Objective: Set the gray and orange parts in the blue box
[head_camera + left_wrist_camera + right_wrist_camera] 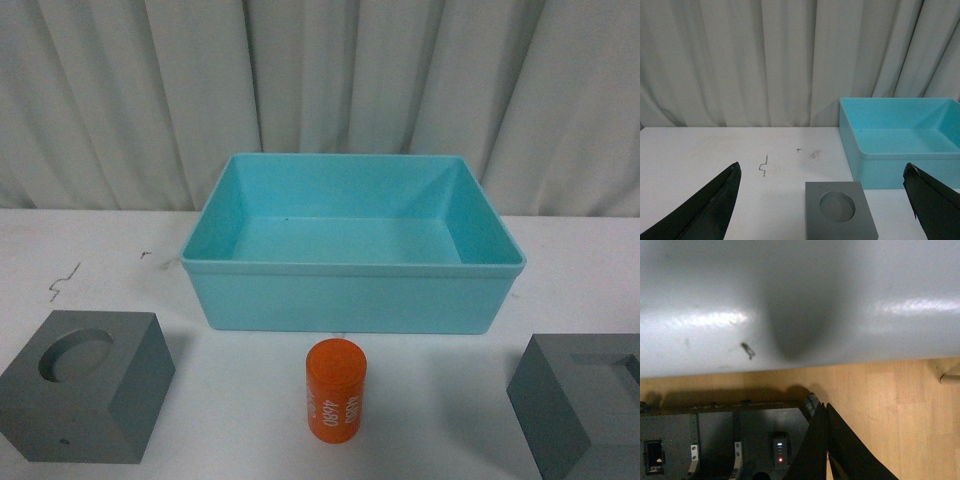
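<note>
blue box (350, 300): open-topped tub toward the back of the white surface (250, 400), before a pale curtain (300, 80).
gray cube with round recess (88, 400): front left of the box, apart from it.
orange cylinder (336, 390): upright, white digits on its side, near the box's front wall, between the two cubes.
gray cube with square recess (575, 405): front right, partly cut off.
left fingers (715, 210): spread wide, the round-recess cube ahead between them, untouched.
right fingers (815, 445): pressed together, past the surface edge, over a wooden floor (900, 405).
</note>
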Robot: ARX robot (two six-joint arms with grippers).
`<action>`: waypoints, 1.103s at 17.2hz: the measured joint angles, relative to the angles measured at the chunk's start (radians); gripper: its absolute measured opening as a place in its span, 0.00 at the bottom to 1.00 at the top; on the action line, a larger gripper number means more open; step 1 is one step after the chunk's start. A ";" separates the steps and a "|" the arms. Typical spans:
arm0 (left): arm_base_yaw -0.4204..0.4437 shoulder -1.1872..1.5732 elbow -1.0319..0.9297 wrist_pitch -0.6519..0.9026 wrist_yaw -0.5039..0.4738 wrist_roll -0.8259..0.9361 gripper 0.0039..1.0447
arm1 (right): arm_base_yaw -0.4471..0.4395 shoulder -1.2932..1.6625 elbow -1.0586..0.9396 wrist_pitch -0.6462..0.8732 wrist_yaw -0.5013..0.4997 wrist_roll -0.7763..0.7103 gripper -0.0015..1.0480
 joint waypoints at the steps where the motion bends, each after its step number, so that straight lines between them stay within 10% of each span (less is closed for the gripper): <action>1: 0.000 0.000 0.000 0.000 0.000 0.000 0.94 | 0.000 0.000 0.000 0.000 0.000 0.002 0.02; 5: 0.000 0.000 0.000 0.000 0.000 0.000 0.94 | 0.000 0.000 0.000 0.000 0.000 0.006 0.26; 8: 0.000 0.000 0.000 0.000 0.000 0.000 0.94 | 0.000 0.000 0.000 0.000 0.000 0.006 0.02; 19: 0.000 0.000 0.000 0.000 0.000 0.000 0.94 | 0.000 0.000 0.000 0.000 0.000 0.006 0.02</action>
